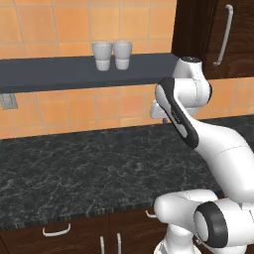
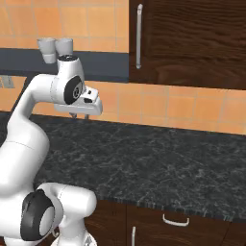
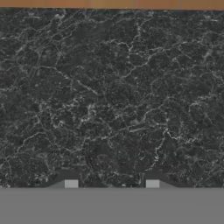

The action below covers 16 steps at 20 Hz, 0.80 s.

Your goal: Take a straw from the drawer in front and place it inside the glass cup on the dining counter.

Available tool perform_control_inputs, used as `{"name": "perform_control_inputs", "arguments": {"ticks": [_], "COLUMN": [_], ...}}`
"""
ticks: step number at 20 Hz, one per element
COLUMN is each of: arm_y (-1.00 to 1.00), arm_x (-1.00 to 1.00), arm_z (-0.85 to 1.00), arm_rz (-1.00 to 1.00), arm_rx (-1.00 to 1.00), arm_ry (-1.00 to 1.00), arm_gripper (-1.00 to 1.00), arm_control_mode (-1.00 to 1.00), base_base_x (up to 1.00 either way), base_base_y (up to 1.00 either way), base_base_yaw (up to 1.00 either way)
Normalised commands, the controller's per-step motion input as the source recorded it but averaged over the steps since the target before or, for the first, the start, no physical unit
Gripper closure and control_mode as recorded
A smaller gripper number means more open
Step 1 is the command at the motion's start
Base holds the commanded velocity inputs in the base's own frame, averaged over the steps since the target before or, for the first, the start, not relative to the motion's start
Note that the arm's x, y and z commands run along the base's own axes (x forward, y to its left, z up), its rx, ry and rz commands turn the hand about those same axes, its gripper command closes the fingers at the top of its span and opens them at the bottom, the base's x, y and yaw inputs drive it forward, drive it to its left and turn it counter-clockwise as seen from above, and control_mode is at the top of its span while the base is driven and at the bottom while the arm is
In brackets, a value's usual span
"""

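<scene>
We see the claw [image 2: 79, 115] hanging above the black speckled granite desk [image 1: 74, 168], toward its back edge near the orange tiled wall [image 1: 64, 106] — nothing is between its tips. In the hand view the two finger tips [image 3: 71, 183] stand well apart over bare dark stone, so the claw is spread wide. Below the desk's front edge runs a row of dark brown drawer fronts; the drawer [image 2: 175, 226] with its short silver bar handle [image 2: 175, 221] sits closed. On the dark shelf [image 1: 59, 72] above, two white ceramic cups [image 1: 112, 55] stand side by side, touching or nearly so. A tall cabinet door [image 2: 192, 38] with a long handle hangs beside the shelf.
</scene>
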Motion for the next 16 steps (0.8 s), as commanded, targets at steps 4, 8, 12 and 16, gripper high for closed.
{"name": "perform_control_inputs", "arguments": {"ticks": [4, 8, 12, 16], "arm_y": [0.0, 0.0, 0.0, 0.0], "arm_x": [0.0, 0.0, 0.0, 0.0], "arm_z": [0.0, 0.0, 0.0, 0.0], "arm_rz": [0.0, 0.0, 0.0, 0.0], "arm_rx": [0.0, 0.0, 0.0, 0.0], "arm_ry": [0.0, 0.0, 0.0, 0.0], "arm_gripper": [-1.0, -1.0, -1.0, -1.0], "arm_control_mode": [1.0, 1.0, 1.0, 1.0], "base_base_x": [-0.48, -0.91, -0.21, 0.0], "base_base_y": [0.09, 0.45, 0.67, 0.92], "base_base_yaw": [0.0, -0.04, -0.36, -0.54]}}
